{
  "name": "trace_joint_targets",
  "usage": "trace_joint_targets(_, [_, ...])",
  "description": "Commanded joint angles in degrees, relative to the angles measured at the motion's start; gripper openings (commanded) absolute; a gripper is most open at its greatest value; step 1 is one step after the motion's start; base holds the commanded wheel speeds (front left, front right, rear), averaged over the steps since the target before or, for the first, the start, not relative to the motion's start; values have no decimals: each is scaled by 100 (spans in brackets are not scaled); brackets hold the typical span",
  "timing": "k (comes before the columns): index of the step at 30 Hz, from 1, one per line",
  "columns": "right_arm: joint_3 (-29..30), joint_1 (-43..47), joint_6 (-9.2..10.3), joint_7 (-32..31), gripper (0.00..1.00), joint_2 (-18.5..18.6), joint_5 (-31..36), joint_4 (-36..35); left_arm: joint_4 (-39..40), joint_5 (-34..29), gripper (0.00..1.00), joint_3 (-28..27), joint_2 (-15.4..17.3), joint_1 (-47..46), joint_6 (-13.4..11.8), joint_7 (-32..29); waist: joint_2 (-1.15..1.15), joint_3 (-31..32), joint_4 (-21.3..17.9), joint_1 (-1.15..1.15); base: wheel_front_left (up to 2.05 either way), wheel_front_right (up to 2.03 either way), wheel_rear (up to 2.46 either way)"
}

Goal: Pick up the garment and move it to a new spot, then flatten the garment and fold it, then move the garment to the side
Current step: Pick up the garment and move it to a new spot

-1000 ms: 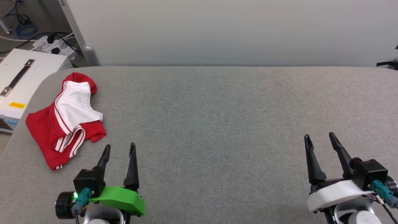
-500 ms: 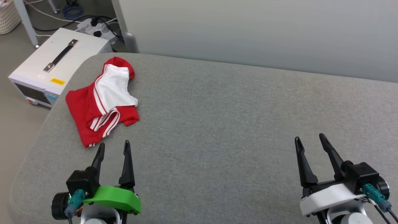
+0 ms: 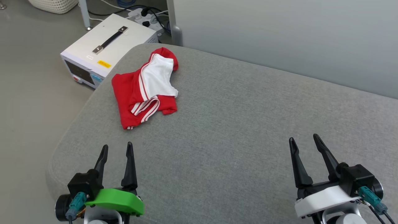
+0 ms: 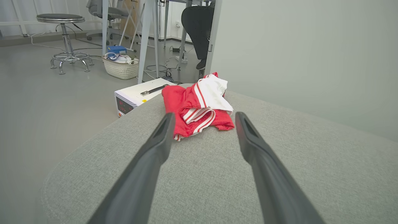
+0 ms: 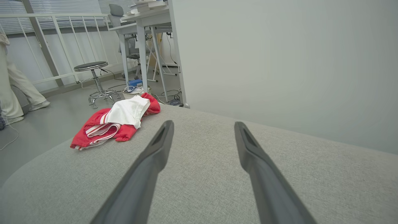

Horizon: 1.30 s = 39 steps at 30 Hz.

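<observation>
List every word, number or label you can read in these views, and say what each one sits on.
No text is legible in any view.
The yellow sticker on top of the white box: dark print, too small to read.
The small white sticker on the same box: too small to read.
The front display of the box: red digits, blurred.
The garment: crumpled, no print shows on its visible folds.

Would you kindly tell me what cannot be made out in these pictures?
Shirt: its folds hide which side is the front, head view.
White box: display digits too small to read, left wrist view.
Person: cut off by the left edge, right wrist view.
</observation>
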State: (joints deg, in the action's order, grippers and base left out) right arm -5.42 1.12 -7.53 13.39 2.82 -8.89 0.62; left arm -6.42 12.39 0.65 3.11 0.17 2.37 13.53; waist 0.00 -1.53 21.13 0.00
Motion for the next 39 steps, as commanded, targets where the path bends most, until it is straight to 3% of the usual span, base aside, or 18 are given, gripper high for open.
trace_joint_targets(1, [-17,71,4,68,100,7,-52,15,-25,81,100,10,-22,35,41,53,0,3,257,0,0,0,0])
trace_joint_targets(10, [-88,76,4,161,100,6,-172,70,-112,222,100,-18,-24,24,121,147,0,-7,513,0,0,0,0])
trace_joint_targets(17, [-201,28,4,161,100,6,-152,21,-242,313,100,-140,-24,-78,165,147,0,-137,388,0,0,0,0])
trace_joint_targets(23, [-183,-178,4,161,100,9,79,-118,-659,168,100,-211,45,-685,358,147,0,-653,137,0,0,0,0])
trace_joint_targets(29, [-382,-508,4,161,100,190,173,-308,-1690,335,100,82,595,-1959,486,-309,0,-1364,-214,0,0,0,0])
trace_joint_targets(39, [-640,-979,4,161,100,475,191,-524,-2552,1613,100,1074,1742,-3849,510,-2256,0,-2357,-845,0,0,0,0])
